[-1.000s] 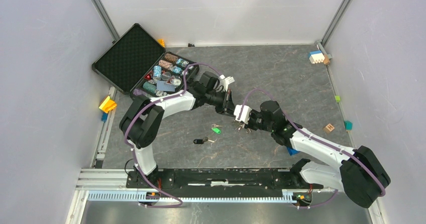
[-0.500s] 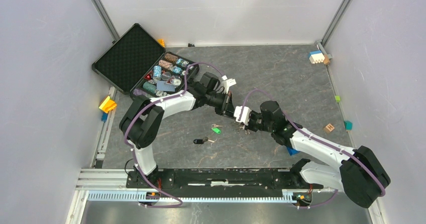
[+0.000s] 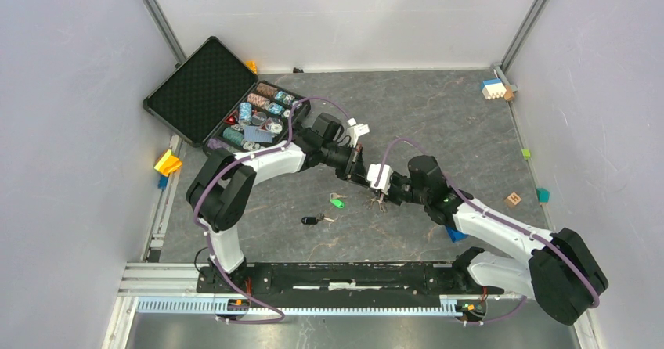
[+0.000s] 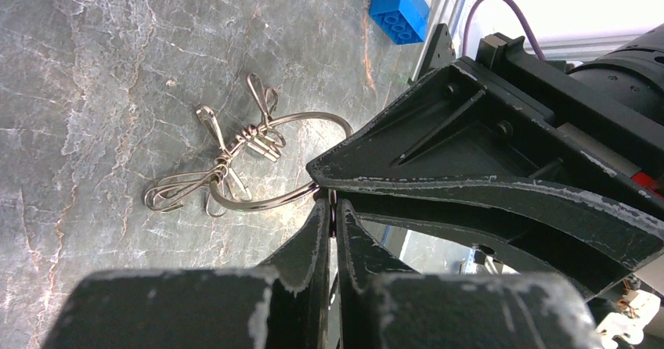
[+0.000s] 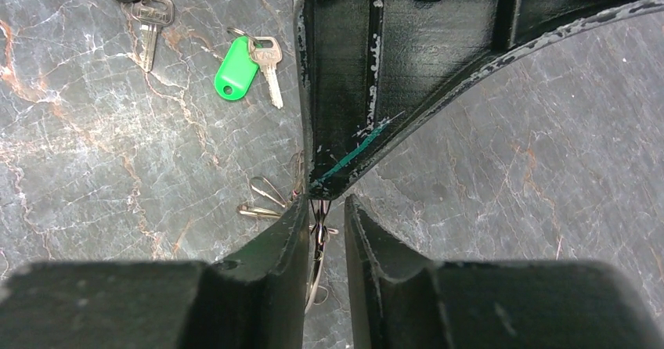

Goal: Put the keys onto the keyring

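**Right gripper let go of the keyring; left grip unchanged**

Top view, read from the left. The black-headed key [image 3: 312,220] and the green-headed key [image 3: 337,202] are found flat on the table [image 3: 438,114], where they lay a second ago. Neither has been threaded. From the keyring [image 3: 377,202], the green key is placed at 9 o'clock, just beside it, and the black one at 8 o'clock, a little further off.

Left gripper [image 4: 333,206]: clenched on the ring's wire, at the ring's 4 o'clock in the left wrist view. The fingers are pressed together, and no change is noted over the last second. The ring's small silvery pieces are bunched on its 9 o'clock side. Whether the ring rests on the table or hangs just above it cannot be told.

Right gripper [image 5: 324,208]: the change is recorded here. A second ago it was closed at the ring. Now its fingers [image 5: 376,247] are parted, and the wire is seen loose in the gap, not pinched. The wrist has also been drawn slightly toward 1 o'clock in the top view.

Judgement: the ring has been passed to the left arm alone. The right arm is thereby freed, probably for taking a new grip on the ring. Risk noted: the ring may swing or twist when held at a single point.
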{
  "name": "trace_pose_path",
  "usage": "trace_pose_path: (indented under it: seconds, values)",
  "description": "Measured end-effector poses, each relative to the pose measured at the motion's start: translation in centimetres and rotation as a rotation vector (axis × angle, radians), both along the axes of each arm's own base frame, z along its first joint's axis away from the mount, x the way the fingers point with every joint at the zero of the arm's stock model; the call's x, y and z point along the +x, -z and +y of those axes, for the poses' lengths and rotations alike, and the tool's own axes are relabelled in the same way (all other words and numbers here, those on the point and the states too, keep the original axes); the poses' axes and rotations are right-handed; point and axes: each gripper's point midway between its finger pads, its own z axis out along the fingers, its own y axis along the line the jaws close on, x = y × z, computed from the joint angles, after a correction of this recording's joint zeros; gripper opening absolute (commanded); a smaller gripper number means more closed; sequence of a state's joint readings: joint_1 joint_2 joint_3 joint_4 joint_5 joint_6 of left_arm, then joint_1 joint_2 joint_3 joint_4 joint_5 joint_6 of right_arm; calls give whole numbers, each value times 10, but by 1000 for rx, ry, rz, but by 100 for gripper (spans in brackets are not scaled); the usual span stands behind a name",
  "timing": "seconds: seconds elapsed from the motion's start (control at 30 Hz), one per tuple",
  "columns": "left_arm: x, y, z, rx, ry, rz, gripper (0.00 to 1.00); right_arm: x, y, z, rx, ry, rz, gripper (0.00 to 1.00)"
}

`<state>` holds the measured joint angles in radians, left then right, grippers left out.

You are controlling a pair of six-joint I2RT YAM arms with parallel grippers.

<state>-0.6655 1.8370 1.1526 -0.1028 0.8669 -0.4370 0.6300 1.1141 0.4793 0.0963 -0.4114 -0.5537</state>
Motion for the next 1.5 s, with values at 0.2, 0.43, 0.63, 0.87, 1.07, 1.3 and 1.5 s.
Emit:
trace_pose_path:
  seconds: [0.2, 0.43, 0.63, 0.87, 1.07, 1.3, 1.5]
  values:
    - [0, 0, 0, -3, 5, -9, 2, 0, 0, 0, 11, -2, 11, 19]
    - [0, -4, 0, -8, 5, -18, 2, 0, -2, 0, 23, -6, 16, 15]
    - [0, -4, 0, -9, 5, -20, 2, 1, -2, -1, 28, -8, 18, 20]
    - [1, -5, 0, -12, 6, -23, 2, 1, -2, -2, 31, -6, 21, 21]
    - [1, -7, 0, -16, 6, -27, 2, 2, -2, -3, 30, -4, 22, 17]
    - [1, -7, 0, -16, 6, -27, 2, 1, -2, -3, 34, -3, 29, 8]
    - [1, -8, 0, -18, 6, -29, 2, 2, -2, -3, 42, 12, 44, 0]
